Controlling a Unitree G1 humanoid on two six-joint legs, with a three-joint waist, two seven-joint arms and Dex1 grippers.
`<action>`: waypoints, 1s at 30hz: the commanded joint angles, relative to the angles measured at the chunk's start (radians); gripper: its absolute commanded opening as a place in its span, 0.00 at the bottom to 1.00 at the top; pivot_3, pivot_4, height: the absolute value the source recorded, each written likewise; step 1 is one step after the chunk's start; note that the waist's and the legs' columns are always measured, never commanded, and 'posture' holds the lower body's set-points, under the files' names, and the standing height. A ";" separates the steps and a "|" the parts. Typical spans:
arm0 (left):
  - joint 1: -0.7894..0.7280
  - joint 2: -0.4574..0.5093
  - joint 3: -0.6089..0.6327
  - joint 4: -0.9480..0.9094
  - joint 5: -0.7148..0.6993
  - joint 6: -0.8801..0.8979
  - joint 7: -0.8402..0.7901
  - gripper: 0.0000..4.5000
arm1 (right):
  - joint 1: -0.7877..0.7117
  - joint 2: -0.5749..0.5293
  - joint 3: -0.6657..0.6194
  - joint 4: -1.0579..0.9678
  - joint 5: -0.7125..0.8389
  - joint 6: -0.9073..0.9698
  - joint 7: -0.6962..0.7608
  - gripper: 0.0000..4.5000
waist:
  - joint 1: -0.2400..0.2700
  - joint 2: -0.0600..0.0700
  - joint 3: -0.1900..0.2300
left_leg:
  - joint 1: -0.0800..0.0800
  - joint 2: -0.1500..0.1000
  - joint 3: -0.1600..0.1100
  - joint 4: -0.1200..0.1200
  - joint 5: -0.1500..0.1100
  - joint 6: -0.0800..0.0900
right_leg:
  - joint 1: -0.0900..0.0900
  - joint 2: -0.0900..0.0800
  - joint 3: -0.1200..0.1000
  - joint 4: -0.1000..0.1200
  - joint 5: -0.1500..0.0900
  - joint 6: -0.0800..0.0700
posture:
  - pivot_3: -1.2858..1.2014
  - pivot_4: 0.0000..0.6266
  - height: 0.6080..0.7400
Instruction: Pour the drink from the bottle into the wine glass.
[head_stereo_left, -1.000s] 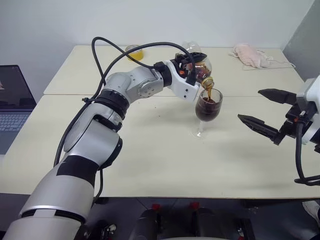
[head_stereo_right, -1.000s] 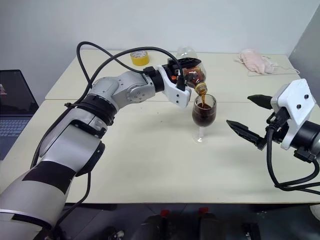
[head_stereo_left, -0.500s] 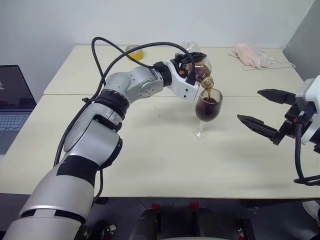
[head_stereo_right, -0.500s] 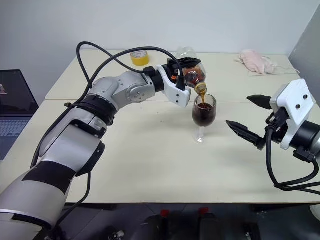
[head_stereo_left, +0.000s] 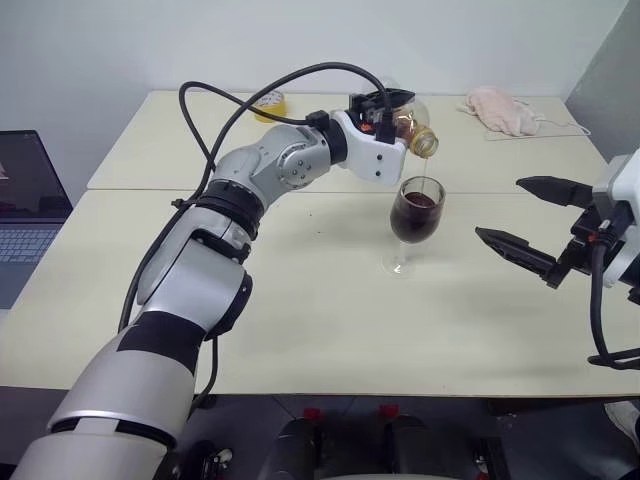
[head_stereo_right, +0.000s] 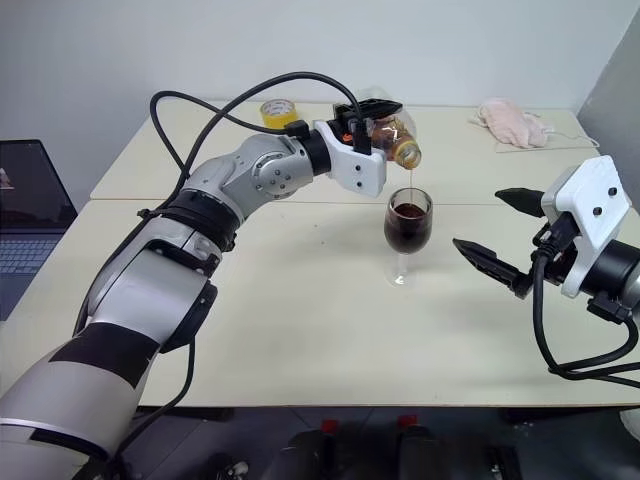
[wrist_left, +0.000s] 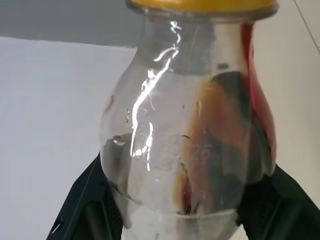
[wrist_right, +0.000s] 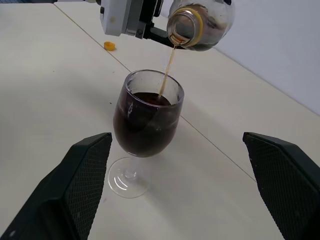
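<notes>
The bottle (head_stereo_right: 392, 138) is held aloft on its side, its long axis near level, mouth directed toward the robot's right and standing just above the rim of the wine glass (head_stereo_right: 408, 232). A thin stream of the drink (wrist_right: 168, 72) falls from the mouth into the bowl. The bowl is well over half full of dark liquid; only a small brown remainder shows inside the bottle in the left wrist view. The glass stands upright on the tabletop (head_stereo_right: 300, 300), directly below the bottle mouth.

The left gripper (head_stereo_left: 385, 112) grasps the bottle by its rounded body, jaws clenched on either flank. The right gripper (head_stereo_right: 510, 235) hangs off to the robot's right of the glass, well apart from it, jaws spread wide and holding nothing, pointing toward the glass at about bowl level.

Judgement: the pour is in its closing stage. The governing relation is bottle mouth over glass rim; the left arm alone controls it. Any further tilt should keep the mouth centred above the bowl, since the thin stream lands near the far rim.

A yellow tape roll (head_stereo_right: 278, 113) and a pink cloth (head_stereo_right: 512, 123) lie at the tabletop's far side; a small orange cap (wrist_right: 109, 46) lies on the tabletop beyond the glass, seen from the right wrist.
</notes>
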 joint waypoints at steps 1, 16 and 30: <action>-0.002 0.006 0.044 -0.034 -0.051 0.003 -0.013 0.61 | -0.014 -0.009 -0.011 -0.010 -0.001 -0.022 -0.002 1.00 | 0.000 0.000 0.000 | 0.000 0.000 0.000 0.000 0.000 0.000 | 0.000 0.000 0.000 0.000 0.000 0.000 | 0.52 0.24 1.00; 0.108 -0.090 0.471 -0.229 -0.685 0.548 -0.436 0.61 | -0.026 -0.008 0.011 0.000 0.004 -0.028 0.011 1.00 | -0.008 0.000 0.000 | 0.000 0.000 -0.001 0.001 0.000 0.000 | 0.000 0.000 0.000 0.001 0.000 0.000 | 0.52 0.24 1.00; 0.564 -0.030 0.658 -0.825 -0.861 1.257 -0.225 0.61 | -0.041 0.103 0.093 0.119 -0.007 -0.150 0.080 1.00 | -0.016 0.000 -0.001 | 0.001 0.001 -0.008 0.001 0.000 0.000 | 0.000 0.000 0.000 0.000 0.000 0.000 | 0.52 0.24 1.00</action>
